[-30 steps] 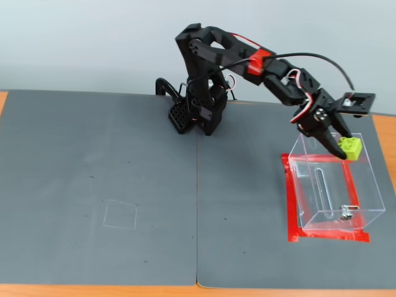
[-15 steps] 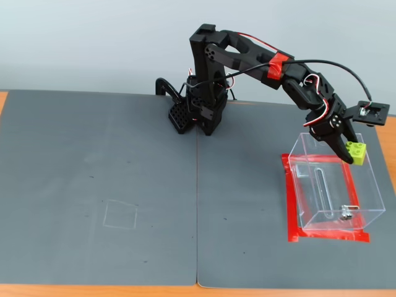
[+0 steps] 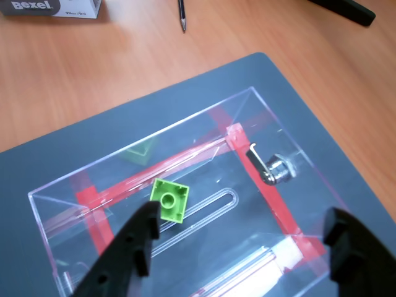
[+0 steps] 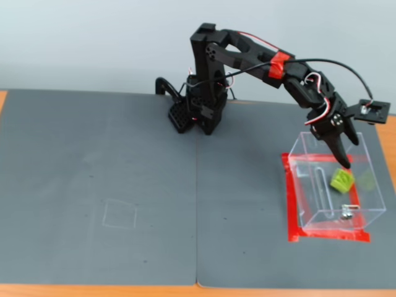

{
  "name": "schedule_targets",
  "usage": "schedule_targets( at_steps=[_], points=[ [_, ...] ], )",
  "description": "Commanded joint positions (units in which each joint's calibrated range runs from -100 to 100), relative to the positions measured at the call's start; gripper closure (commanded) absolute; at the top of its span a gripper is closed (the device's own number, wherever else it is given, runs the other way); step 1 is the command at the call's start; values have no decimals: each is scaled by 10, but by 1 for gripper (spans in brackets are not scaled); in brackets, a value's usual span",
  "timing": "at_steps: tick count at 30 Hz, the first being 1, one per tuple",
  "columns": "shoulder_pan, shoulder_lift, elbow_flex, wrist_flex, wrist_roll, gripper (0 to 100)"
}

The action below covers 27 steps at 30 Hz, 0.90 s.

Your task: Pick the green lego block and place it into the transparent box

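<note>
The green lego block (image 4: pixel 341 179) lies tilted inside the transparent box (image 4: pixel 302 187), free of the gripper. In the wrist view the green lego block (image 3: pixel 170 199) rests studs-down on the floor of the transparent box (image 3: pixel 142 143), beside the narrow slot and left of the metal fitting (image 3: pixel 272 167). My gripper (image 4: pixel 349 153) hangs over the box's far rim. It is open, and its two black fingertips (image 3: pixel 143 224) stand wide apart in the wrist view with nothing between them. A faint green reflection shows on the box wall.
Red tape (image 4: pixel 291 204) frames the box's base on the grey mat (image 4: pixel 124 161). A faint square outline (image 4: pixel 120 215) marks the left mat. On the wooden table beyond the mat lie a pen (image 3: pixel 182 15) and a white carton (image 3: pixel 52 7).
The gripper has opened over the box. The green block, held between the fingers half a second ago, has dropped inside the box.
</note>
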Motion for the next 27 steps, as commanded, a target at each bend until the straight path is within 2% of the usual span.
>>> schedule_targets(
  at_steps=[1,12,27],
  points=[
    [6,-11,-29,2,0,72],
    [60,-59,-17,3,0,98],
    [245,-318,223,2,0,98]
  ],
)
